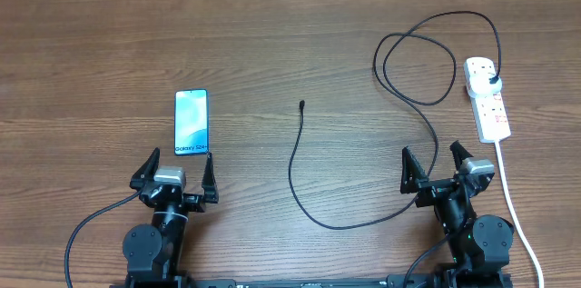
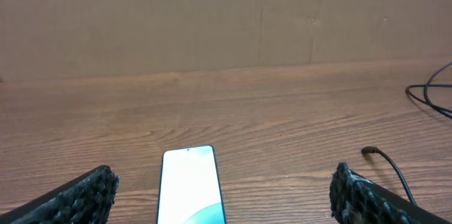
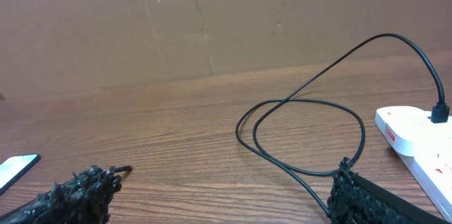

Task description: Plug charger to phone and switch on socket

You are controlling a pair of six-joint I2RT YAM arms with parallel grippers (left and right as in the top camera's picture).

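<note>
The phone (image 1: pixel 191 122) lies flat on the table with its light blue screen lit; it also shows in the left wrist view (image 2: pixel 191 185) between the fingers. My left gripper (image 1: pixel 176 172) is open and empty just in front of it. The charger cable (image 1: pixel 292 165) runs from its connector tip (image 1: pixel 301 104) in loops to its black plug (image 1: pixel 491 82), seated in the socket (image 1: pixel 487 97). The tip also shows in the left wrist view (image 2: pixel 368 151) and the cable loops in the right wrist view (image 3: pixel 304 136). My right gripper (image 1: pixel 434 163) is open and empty near the cable.
The socket's thick white cord (image 1: pixel 513 206) runs down the right side past my right arm. A brown cardboard wall (image 2: pixel 226 19) stands behind the wooden table (image 1: pixel 272 34).
</note>
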